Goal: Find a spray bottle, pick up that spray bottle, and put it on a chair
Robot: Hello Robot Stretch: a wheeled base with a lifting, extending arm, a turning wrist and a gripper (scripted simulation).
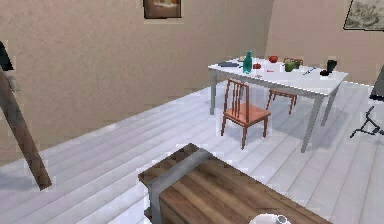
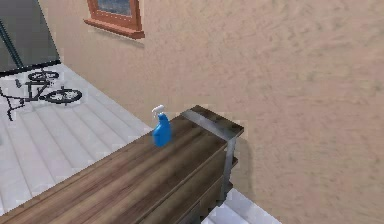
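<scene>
A blue spray bottle point(image 2: 160, 129) with a white trigger head stands upright on a long wooden counter point(image 2: 120, 185), near its far end in the arm side view. A wooden chair point(image 1: 245, 112) with an orange seat stands at the near side of a white dining table point(image 1: 300, 82) in the forward view's right half. A second chair point(image 1: 283, 97) sits behind it, partly under the table.
The dining table carries a teal bottle point(image 1: 247, 63), a red object point(image 1: 272, 60), a green bowl point(image 1: 290, 66) and a dark cup point(image 1: 331, 67). The wooden counter's end point(image 1: 210, 190) fills the forward view's bottom. A bicycle point(image 2: 40, 92) lies flat on the floor at the arm side view's left. A window point(image 2: 113, 14) is set in the tan wall.
</scene>
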